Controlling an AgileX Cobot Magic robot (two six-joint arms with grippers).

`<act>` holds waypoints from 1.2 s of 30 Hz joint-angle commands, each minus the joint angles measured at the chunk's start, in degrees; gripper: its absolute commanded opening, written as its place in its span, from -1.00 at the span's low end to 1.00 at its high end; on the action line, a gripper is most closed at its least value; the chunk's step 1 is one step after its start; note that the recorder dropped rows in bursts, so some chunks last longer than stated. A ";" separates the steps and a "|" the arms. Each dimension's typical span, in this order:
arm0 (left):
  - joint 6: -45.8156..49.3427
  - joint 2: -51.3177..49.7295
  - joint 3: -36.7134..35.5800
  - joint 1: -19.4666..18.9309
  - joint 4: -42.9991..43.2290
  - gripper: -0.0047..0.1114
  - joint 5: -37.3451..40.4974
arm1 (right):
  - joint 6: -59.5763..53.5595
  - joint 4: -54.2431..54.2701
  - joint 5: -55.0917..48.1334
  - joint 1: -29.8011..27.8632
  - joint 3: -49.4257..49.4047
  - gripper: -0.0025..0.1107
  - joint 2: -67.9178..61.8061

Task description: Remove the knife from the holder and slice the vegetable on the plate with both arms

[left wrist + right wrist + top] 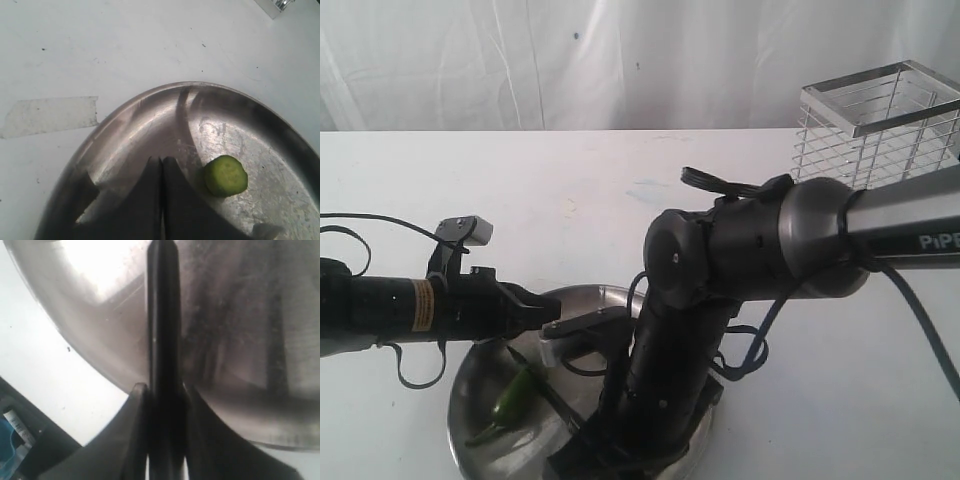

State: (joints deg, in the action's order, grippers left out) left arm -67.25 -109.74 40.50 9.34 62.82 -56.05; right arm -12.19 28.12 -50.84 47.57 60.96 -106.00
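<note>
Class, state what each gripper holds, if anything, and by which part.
Right gripper clamps the knife by its near end, seemingly the handle. Left gripper is shut on nothing.

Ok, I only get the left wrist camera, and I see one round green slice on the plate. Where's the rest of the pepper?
Observer: The rest of the vegetable lies on the same plate, a long green piece with its stem on.
Operator: Who has the knife?
Observer: The right gripper is shut on the knife, which points out over the plate.
Operator: And the holder?
Observer: The holder stands upright on the table, away from the plate; I see no knife in it.
</note>
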 commanded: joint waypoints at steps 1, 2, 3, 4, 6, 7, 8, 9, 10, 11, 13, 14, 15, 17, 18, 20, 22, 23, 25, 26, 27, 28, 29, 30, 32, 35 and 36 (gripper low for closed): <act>-0.21 0.43 -0.43 -0.02 1.09 -0.92 0.32 | -1.59 0.78 -4.46 -0.24 -0.41 -0.96 0.40; -0.31 0.43 -0.43 -0.02 1.08 -0.92 0.32 | -1.59 0.55 -4.74 -0.24 -0.41 -0.96 0.29; -0.80 0.43 -0.43 -0.02 1.32 -0.92 0.32 | -1.40 0.57 -4.86 -0.24 -0.41 -0.96 0.17; -1.30 0.43 -0.43 -0.02 1.42 -0.92 0.32 | -1.14 0.57 -4.86 -0.24 -0.41 -0.96 0.19; -2.35 0.43 -0.43 -0.02 2.24 -0.92 0.32 | -0.41 0.43 -4.20 -0.24 -0.41 -0.96 0.19; -3.00 0.43 -0.43 -0.02 2.83 -0.92 0.32 | -0.27 0.32 -4.20 -0.24 -0.41 -0.96 0.19; -4.04 0.43 -0.43 -0.02 3.58 -0.92 0.32 | -0.17 0.19 -4.20 -0.24 -0.41 -0.96 0.19; -4.88 0.43 -0.43 -0.02 4.18 -0.92 0.32 | 0.16 -0.13 -4.20 -0.24 -0.41 -0.96 0.19; -5.61 0.43 -0.43 -0.02 4.94 -0.92 0.32 | 0.65 -0.60 -4.31 -0.24 -0.41 -0.96 0.19; -6.55 0.43 -0.43 -0.02 5.96 -0.92 0.43 | 1.16 -1.44 -4.45 -0.24 -0.41 -0.96 0.19; -7.76 0.43 -0.43 -0.02 7.57 -0.92 0.68 | 3.33 -4.52 -4.33 -0.24 -0.41 -0.96 0.19; -8.17 0.43 -0.43 0.08 8.26 -0.92 0.79 | 4.87 -6.51 -4.20 -0.24 -0.41 -0.96 0.19; -8.34 0.43 -0.43 0.08 8.38 -0.92 0.79 | 6.69 -8.73 -4.06 -0.24 -0.41 -0.96 0.19; -8.72 0.43 -0.43 0.08 8.38 -0.92 0.79 | 9.85 -12.44 -3.93 -0.24 -0.41 -0.96 0.19; -8.72 0.43 -0.43 0.08 8.38 -0.92 0.79 | 11.09 -14.12 -3.93 -0.24 -0.41 -0.96 0.19; -8.72 0.43 -0.43 0.08 8.38 -0.92 0.79 | 12.77 -17.04 -3.58 -0.24 -0.41 -0.96 0.19; -8.72 0.43 -0.43 0.08 8.38 -0.92 0.79 | 14.52 -18.50 -2.43 -0.24 -0.41 -0.96 0.19; -8.72 0.43 -0.43 0.08 8.38 -0.92 0.79 | 15.04 -18.50 -2.15 -0.24 -0.41 -0.96 0.19; -8.71 0.43 -0.43 0.92 8.38 -0.92 1.42 | 15.04 -18.50 -1.92 -0.24 -0.41 -0.96 0.19; -8.52 0.43 -0.43 2.51 8.38 -0.92 3.56 | 15.04 -18.50 -1.80 -0.24 -0.41 -0.96 0.19; -7.60 0.43 -0.43 3.57 8.38 -0.92 5.04 | 15.04 -18.50 -1.80 -0.24 -0.41 -0.96 0.19; -5.06 0.43 -0.43 5.61 8.06 -0.92 7.28 | 15.04 -18.50 -1.81 -0.24 -0.41 -0.96 0.19; -2.85 0.43 -0.43 6.85 6.23 -0.92 7.54 | 15.04 -18.37 -1.81 -0.24 -0.41 -0.96 0.19; -2.11 0.43 -0.43 7.15 4.86 -0.92 6.92 | 15.04 -18.37 -1.81 -0.24 -0.41 -0.96 0.19; -0.89 0.67 -0.43 7.29 3.27 -0.92 5.26 | 15.04 -18.37 -1.81 -0.24 -0.41 -0.96 0.19; 0.20 2.67 -0.43 7.29 0.92 -0.92 7.97 | 15.04 -18.37 -1.81 -0.24 -0.41 -0.96 0.19; 0.20 3.35 -0.43 7.29 -0.06 -0.92 8.85 | 15.04 -18.37 -1.81 -0.24 -0.41 -0.96 0.19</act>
State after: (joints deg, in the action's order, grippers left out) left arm -67.84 -108.30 40.50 16.20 64.68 -48.82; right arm 3.69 11.41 -53.52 47.57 60.95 -105.53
